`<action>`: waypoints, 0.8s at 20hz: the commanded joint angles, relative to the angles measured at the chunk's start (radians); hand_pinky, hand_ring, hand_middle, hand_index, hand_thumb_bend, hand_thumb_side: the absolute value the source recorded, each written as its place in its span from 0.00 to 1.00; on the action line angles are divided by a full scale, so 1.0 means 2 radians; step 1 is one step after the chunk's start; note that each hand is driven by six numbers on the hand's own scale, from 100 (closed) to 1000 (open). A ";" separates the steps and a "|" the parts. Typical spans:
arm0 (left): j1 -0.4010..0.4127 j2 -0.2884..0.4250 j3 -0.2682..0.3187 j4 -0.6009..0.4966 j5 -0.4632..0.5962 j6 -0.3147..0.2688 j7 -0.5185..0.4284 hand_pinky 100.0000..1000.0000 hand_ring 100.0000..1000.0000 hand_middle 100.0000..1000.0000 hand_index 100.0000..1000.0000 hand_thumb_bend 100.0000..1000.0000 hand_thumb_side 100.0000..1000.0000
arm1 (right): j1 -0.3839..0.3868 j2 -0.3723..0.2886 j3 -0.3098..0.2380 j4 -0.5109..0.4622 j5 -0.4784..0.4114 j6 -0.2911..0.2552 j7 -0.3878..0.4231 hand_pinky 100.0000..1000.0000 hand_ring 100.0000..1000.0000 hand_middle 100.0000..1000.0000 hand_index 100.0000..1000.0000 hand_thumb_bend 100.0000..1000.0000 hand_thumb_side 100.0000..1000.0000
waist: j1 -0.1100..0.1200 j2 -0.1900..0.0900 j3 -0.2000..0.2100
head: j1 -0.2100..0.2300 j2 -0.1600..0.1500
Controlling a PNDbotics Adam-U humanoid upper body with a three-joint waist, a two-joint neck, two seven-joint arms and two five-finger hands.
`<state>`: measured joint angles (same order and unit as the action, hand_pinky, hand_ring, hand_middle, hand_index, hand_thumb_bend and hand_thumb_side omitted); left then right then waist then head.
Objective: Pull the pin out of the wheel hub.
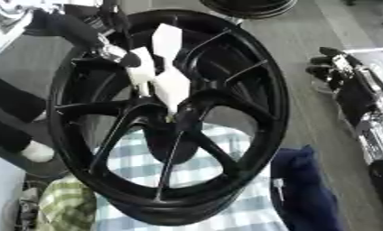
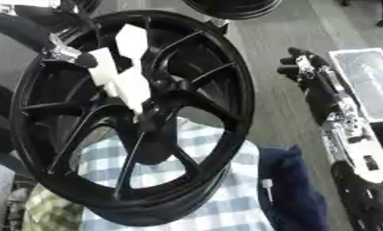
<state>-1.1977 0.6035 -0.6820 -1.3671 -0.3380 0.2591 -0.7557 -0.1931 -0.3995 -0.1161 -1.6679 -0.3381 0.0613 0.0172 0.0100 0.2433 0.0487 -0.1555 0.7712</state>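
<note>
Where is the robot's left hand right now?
The left hand, dark, is at the upper left of the left eye view, reaching down over the black wheel's spokes to the white pieces.

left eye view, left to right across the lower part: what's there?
Green checked cloth → black wheel standing over the blue checked cloth → dark blue fabric → right arm at the right edge, its hand further up.

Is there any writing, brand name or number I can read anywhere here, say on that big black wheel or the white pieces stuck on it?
None can be read.
Black wheel: no visible lettering.
White pieces near the hub: blank.
Right robot hand and silver arm: no legible markings.
Checked cloth and dark blue fabric: no text.
</note>
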 commanded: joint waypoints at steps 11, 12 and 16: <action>-0.017 -0.019 -0.002 0.023 -0.012 -0.008 -0.015 0.92 0.84 0.69 0.80 0.62 0.62 | -0.005 -0.004 -0.001 -0.003 0.002 0.004 0.000 0.93 0.70 0.66 0.81 0.00 0.57 | 0.002 -0.005 -0.001 | 0.009 -0.005; -0.017 -0.021 -0.002 0.023 -0.011 -0.009 -0.017 0.92 0.84 0.69 0.80 0.62 0.62 | -0.005 -0.004 -0.001 -0.003 0.002 0.004 0.001 0.93 0.70 0.66 0.81 0.00 0.57 | 0.002 -0.005 -0.001 | 0.009 -0.005; -0.020 -0.026 -0.004 0.020 -0.008 -0.010 -0.026 0.90 0.81 0.63 0.78 0.58 0.56 | -0.006 -0.002 0.000 -0.002 0.002 0.005 0.001 0.93 0.70 0.66 0.81 0.00 0.58 | 0.003 -0.004 -0.001 | 0.010 -0.006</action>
<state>-1.2075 0.5433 -0.6978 -1.3180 -0.3579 0.2395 -0.7994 -0.1939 -0.3908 -0.1153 -1.6627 -0.3373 0.0706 0.0181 0.0177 0.2494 0.0468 -0.1396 0.7707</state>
